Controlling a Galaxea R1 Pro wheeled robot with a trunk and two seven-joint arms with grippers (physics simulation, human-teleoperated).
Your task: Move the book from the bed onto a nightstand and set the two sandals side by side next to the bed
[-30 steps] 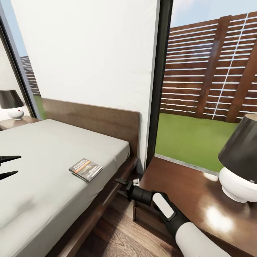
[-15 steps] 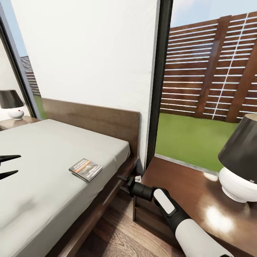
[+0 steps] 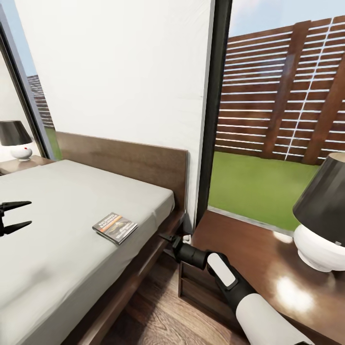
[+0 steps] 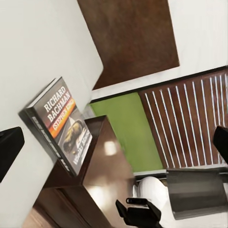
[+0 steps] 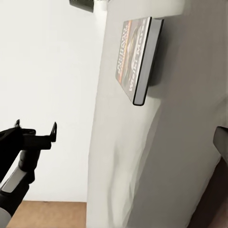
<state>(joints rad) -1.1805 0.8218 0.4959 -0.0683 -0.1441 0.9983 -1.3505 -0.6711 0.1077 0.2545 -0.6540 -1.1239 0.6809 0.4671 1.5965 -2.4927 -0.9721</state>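
So the book [image 3: 115,227] is lying flat on the bed [image 3: 57,230], close to the mattress edge that faces the near nightstand [image 3: 258,258], not far down from the headboard [image 3: 129,160]. Nothing is touching it yet. The right gripper [image 3: 168,243] hovers in the air beside the bed, above the level of the book, and I honestly can't tell whether its fingers are spread or closed from here. The left gripper [image 3: 14,215] hangs over the mattress well apart from the book on the far side, fingers spread with nothing between them. My read is the step in hand is getting the left gripper onto the book, and the trick is that it's thin and flat on soft bedding, so I'd keep the gripper above mattress level first, come in from the edge side, open wide, and pinch across the overhanging-ish side instead of jabbing down into the mattress. Then it's a short carry to the nightstand top, avoiding the lamp [image 3: 322,215]. Count: one book, two nightstands (the second [image 3: 21,164] beyond the bed's far side), two lamps (other one [image 3: 15,139] on that far stand), two grippers.
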